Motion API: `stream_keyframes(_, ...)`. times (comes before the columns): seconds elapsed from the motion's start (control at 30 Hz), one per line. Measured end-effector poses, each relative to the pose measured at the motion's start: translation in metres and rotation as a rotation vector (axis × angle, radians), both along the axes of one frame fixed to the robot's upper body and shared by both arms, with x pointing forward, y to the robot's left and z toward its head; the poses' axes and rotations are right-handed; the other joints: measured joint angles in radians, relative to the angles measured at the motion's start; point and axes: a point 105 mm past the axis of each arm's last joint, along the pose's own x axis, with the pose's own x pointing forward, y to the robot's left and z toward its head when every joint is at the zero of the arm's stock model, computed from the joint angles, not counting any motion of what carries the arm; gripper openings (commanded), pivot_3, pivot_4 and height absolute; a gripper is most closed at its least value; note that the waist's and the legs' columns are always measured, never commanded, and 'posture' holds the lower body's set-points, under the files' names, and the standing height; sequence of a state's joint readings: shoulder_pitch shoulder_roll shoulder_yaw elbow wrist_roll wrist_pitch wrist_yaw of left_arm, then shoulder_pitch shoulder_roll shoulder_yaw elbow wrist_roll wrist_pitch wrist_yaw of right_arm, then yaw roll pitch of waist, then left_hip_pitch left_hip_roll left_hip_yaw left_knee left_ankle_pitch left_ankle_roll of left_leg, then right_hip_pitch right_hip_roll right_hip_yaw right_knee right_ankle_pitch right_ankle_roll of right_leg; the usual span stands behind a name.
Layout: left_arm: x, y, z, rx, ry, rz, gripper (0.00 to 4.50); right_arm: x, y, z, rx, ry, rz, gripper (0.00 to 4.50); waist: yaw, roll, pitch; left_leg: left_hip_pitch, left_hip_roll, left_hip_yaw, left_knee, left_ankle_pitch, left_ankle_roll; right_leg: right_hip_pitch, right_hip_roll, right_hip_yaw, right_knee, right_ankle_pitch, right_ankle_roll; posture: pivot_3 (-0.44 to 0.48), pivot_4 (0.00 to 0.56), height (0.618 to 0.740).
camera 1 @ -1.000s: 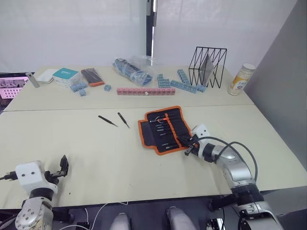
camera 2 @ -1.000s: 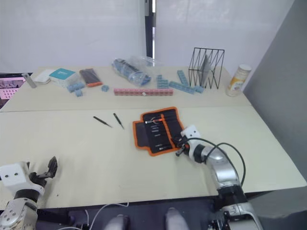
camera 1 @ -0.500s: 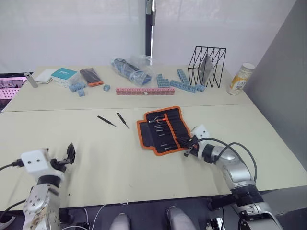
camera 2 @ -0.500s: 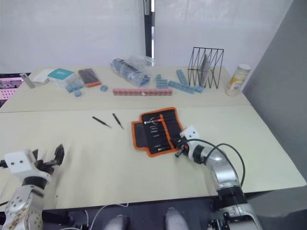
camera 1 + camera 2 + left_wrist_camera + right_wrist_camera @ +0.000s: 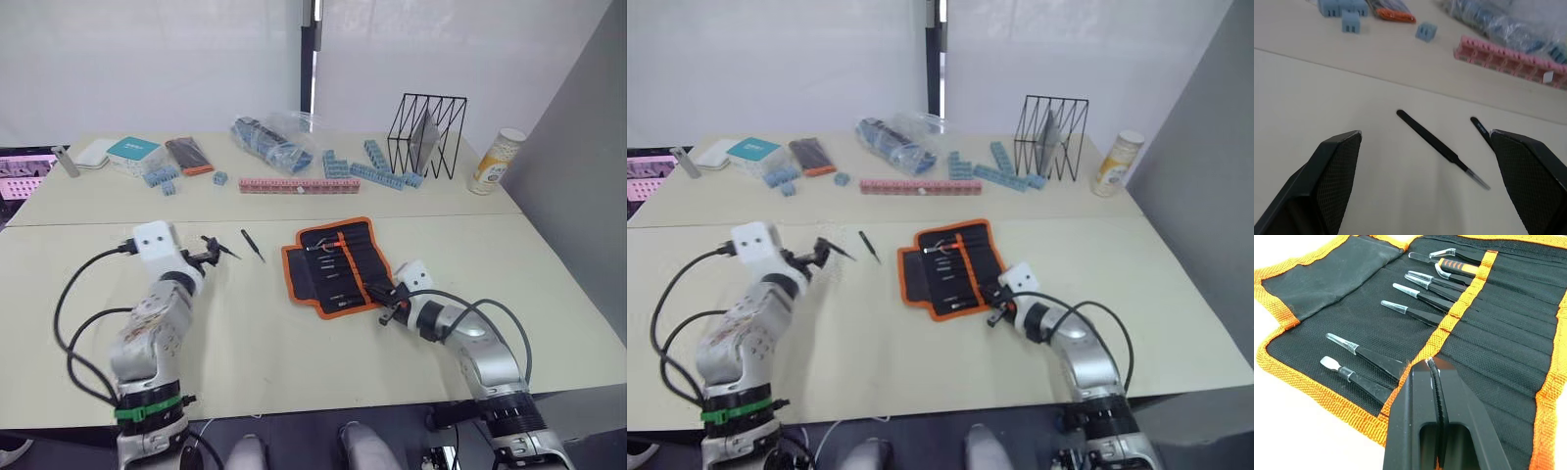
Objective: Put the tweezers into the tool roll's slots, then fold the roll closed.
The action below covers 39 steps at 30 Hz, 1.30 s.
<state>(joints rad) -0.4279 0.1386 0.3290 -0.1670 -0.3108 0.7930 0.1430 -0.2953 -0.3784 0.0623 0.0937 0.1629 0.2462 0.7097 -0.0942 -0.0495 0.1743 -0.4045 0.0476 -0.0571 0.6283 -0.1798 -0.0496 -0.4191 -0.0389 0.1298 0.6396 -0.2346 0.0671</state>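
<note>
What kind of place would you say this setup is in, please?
Probably a lab or test bench for robot handling trials, not a home. Two plain tables pushed together stand before a white curtain, and practice items are spread along the back: a pink terminal-block strip, blue blocks and a black wire rack.

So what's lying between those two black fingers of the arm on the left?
In the left wrist view, one loose tweezer lies on bare table in the gap between the left gripper's open fingers. A second tweezer peeks out beside the other finger.

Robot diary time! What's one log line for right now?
left tool: open over loose tweezers | right tool: shut, at tool roll | roll: open, part filled
</note>
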Motion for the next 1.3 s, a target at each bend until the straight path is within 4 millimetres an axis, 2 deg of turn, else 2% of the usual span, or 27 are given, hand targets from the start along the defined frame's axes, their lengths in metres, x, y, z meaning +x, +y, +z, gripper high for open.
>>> stream_keyframes(0.1,0.015,-0.013,-0.008,-0.007,0.059,0.038,4.46,-0.001,-0.001,0.0,0.001,0.001,-0.011,0.0,0.002,0.0,0.0,0.0,0.0,0.0,0.0,0.0,0.0,0.0,0.0,0.0,0.0,0.0,0.0,0.0,0.15,0.737)
stream_keyframes(0.23,0.038,-0.023,-0.005,0.048,0.1,0.104,4.46,-0.002,-0.001,0.0,0.001,0.0,-0.02,0.0,0.006,0.0,0.0,0.0,0.0,0.0,0.0,0.0,0.0,0.0,0.0,0.0,-0.001,0.0,0.0,0.0,0.15,0.737)
stream_keyframes(0.33,0.048,-0.028,-0.005,0.061,0.13,0.153,4.46,-0.003,-0.001,0.0,0.0,-0.001,-0.021,0.0,0.005,0.0,0.0,-0.001,0.0,0.0,-0.001,0.0,0.0,0.0,0.0,0.0,-0.002,0.001,0.001,0.0,0.15,0.737)
stream_keyframes(0.43,0.052,-0.032,-0.017,0.034,0.195,0.188,4.46,-0.001,-0.002,0.001,-0.001,-0.004,-0.028,0.0,0.004,0.0,0.0,-0.001,0.0,0.0,-0.001,0.0,0.0,0.0,0.0,0.0,-0.004,0.001,0.002,0.0,0.15,0.737)
stream_keyframes(0.57,0.057,-0.033,-0.016,0.012,0.234,0.235,3.43,0.001,-0.004,0.0,-0.004,0.0,-0.038,0.0,0.005,0.001,0.0,0.0,0.0,0.0,-0.001,0.0,0.0,0.003,0.0,0.0,-0.007,0.003,0.004,0.0,0.15,0.737)
stream_keyframes(0.73,0.056,-0.033,-0.022,0.022,0.276,0.267,1.69,0.002,-0.006,-0.002,-0.012,0.006,-0.046,0.0,0.008,0.001,0.0,0.007,-0.001,-0.001,-0.001,0.0,0.0,0.013,0.0,0.0,-0.012,0.003,0.004,0.0,0.15,0.737)
stream_keyframes(0.9,0.053,-0.03,-0.019,0.059,0.294,0.293,0.08,0.003,-0.007,-0.002,-0.019,0.004,-0.047,0.0,0.008,0.001,-0.001,0.007,-0.001,-0.001,-0.001,0.0,-0.001,0.014,-0.001,0.0,-0.015,0.003,0.004,0.0,0.15,0.737)
stream_keyframes(1.1,0.037,-0.008,-0.026,0.07,0.289,0.337,0.03,0.004,-0.004,-0.002,-0.017,0.006,-0.041,0.0,-0.001,0.004,-0.002,0.009,-0.001,0.0,-0.003,0.0,-0.001,0.015,-0.001,0.0,-0.014,0.003,0.004,0.0,0.15,0.737)
stream_keyframes(1.3,0.016,0.018,-0.031,0.241,0.237,0.202,0.03,0.005,0.0,-0.002,-0.01,0.006,-0.032,0.0,-0.018,0.005,-0.003,0.011,0.0,0.0,-0.006,0.0,-0.001,0.015,-0.001,0.0,-0.013,0.002,0.003,0.0,0.15,0.737)
